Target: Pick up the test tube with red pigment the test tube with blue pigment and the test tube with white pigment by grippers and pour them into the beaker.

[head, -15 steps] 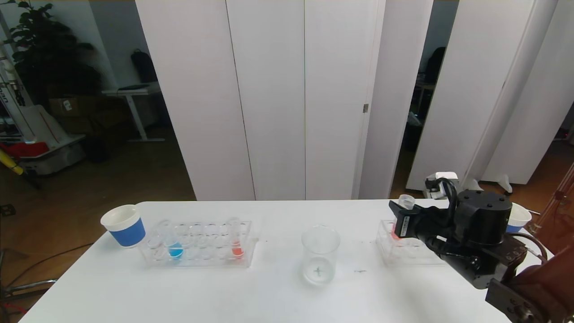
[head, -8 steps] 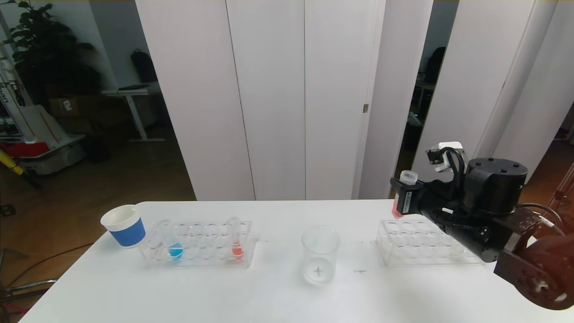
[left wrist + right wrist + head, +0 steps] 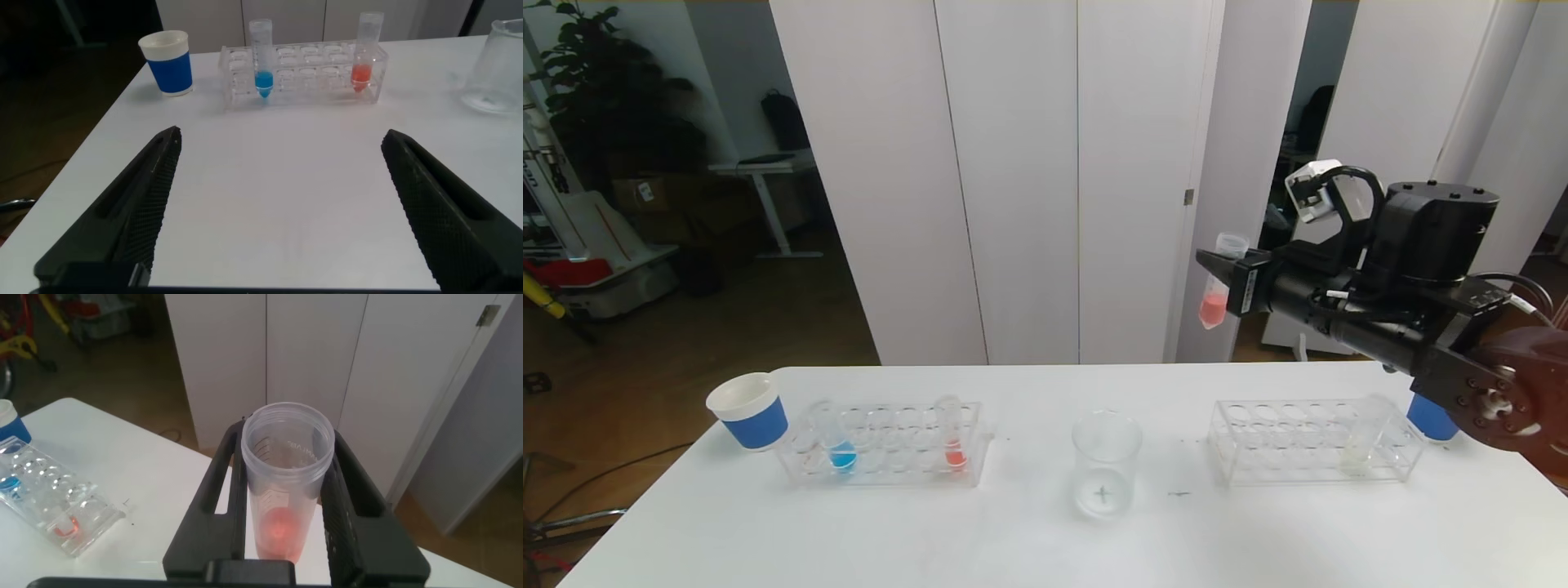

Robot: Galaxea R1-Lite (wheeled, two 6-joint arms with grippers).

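Three pigment tubes are visible, and one of them is in my right gripper [image 3: 1217, 273], which sits at the right of the head frame, raised well above the table [image 3: 1029, 539]. Its fingers are clamped on the upper part of the test tube with red pigment [image 3: 1215, 304]; the tube hangs roughly upright, slightly tilted, its open mouth above the fingers and the red pigment in its rounded bottom below them. In the right wrist view the same tube [image 3: 286, 490] stands between the two dark fingers [image 3: 216, 494], touched on both sides. The beaker [image 3: 1105, 464] stands on the table at lower centre of the head frame, lower than the held tube and to its left, well apart from it. At lower left, the left rack [image 3: 882, 445] holds the test tube with blue pigment [image 3: 837, 445] near its left end and a second red tube [image 3: 952, 441] near its right end, both upright. A white cup with a blue band [image 3: 750, 411] stands just beside that rack's left end. At lower right, the right rack [image 3: 1311, 441] holds a pale tube [image 3: 1364, 437] near its right end; its contents I cannot make out. My left gripper [image 3: 278, 220] fills the lower part of the left wrist view, its fingers spread wide over bare table and holding nothing, with the left rack well beyond them.
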